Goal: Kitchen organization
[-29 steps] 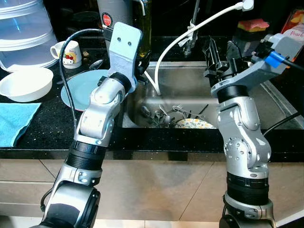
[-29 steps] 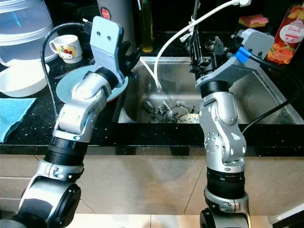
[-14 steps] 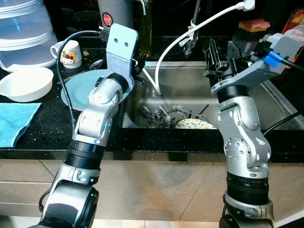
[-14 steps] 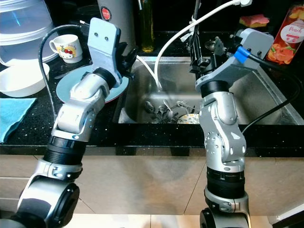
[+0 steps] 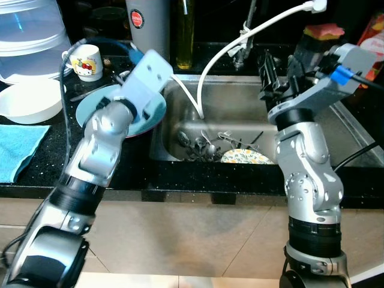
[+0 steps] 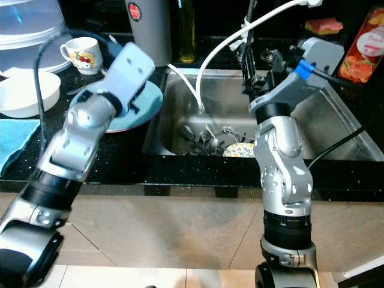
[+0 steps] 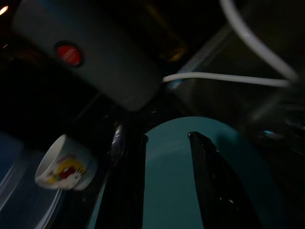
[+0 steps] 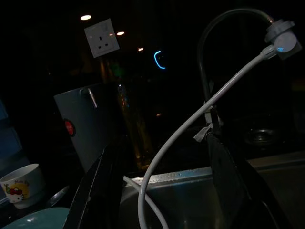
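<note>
A teal plate lies on the black counter left of the steel sink. My left gripper hovers over that plate, open, with nothing between its fingers. In the sink lie several pieces of cutlery and a flower-patterned plate. My right gripper is held up over the sink's right half, open and empty, pointing at the tap and its white hose. A white mug with a cartoon print stands behind the teal plate.
A white bowl, a blue cloth and a clear plastic container are at the left. A grey kettle with a red button and an oil bottle stand at the back. A sponge is at the back right.
My left arm has swung left, away from the sink's edge, and its gripper now hangs over the teal plate. The right arm has stayed in place.
</note>
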Tool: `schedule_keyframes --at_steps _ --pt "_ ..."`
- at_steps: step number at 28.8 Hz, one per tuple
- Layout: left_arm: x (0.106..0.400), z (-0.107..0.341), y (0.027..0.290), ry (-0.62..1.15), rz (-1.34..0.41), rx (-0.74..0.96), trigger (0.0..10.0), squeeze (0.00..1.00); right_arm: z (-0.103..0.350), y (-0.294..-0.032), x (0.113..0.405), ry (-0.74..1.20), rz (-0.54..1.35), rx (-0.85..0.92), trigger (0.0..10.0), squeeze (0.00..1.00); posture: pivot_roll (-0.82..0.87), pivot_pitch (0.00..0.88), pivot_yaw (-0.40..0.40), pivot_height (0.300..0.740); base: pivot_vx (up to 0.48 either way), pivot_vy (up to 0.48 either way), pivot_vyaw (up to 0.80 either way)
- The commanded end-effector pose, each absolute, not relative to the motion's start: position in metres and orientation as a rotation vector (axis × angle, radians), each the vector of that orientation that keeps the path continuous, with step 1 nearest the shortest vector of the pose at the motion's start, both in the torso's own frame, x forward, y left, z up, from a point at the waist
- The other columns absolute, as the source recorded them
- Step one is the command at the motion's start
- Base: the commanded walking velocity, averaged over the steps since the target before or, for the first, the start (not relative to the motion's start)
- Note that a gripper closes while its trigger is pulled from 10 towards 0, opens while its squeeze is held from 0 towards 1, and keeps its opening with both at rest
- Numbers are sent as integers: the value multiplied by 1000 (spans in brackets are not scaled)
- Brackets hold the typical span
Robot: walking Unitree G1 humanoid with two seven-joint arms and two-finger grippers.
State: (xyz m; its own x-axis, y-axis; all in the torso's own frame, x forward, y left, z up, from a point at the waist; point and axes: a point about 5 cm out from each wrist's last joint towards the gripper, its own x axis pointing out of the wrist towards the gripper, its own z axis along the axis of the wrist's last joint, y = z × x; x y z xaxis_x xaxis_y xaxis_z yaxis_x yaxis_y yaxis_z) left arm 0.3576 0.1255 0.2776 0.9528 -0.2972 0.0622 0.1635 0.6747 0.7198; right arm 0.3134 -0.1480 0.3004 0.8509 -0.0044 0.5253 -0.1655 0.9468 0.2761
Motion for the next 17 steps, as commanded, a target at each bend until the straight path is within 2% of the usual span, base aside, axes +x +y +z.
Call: schedule_keyframes --at_steps 1,3,9,12,17 --pt "354 273 122 -127 -324 813 10000 0 297 -149 315 -528 83 324 10000 0 129 113 -7 740 0 0 0" --pt "352 267 121 -43 -404 839 10000 0 296 -148 316 -522 82 328 10000 0 132 119 -6 740 0 0 0" --pt "345 264 121 5 -511 892 10000 0 294 -148 317 -518 79 329 10000 0 137 117 3 740 0 0 0" --pt "347 266 125 -12 -489 1000 10000 0 295 -150 318 -523 72 330 10000 0 137 113 12 740 0 0 0" --pt "348 269 126 -8 -479 1037 10000 0 295 -151 317 -527 68 332 10000 0 135 112 15 740 0 0 0"
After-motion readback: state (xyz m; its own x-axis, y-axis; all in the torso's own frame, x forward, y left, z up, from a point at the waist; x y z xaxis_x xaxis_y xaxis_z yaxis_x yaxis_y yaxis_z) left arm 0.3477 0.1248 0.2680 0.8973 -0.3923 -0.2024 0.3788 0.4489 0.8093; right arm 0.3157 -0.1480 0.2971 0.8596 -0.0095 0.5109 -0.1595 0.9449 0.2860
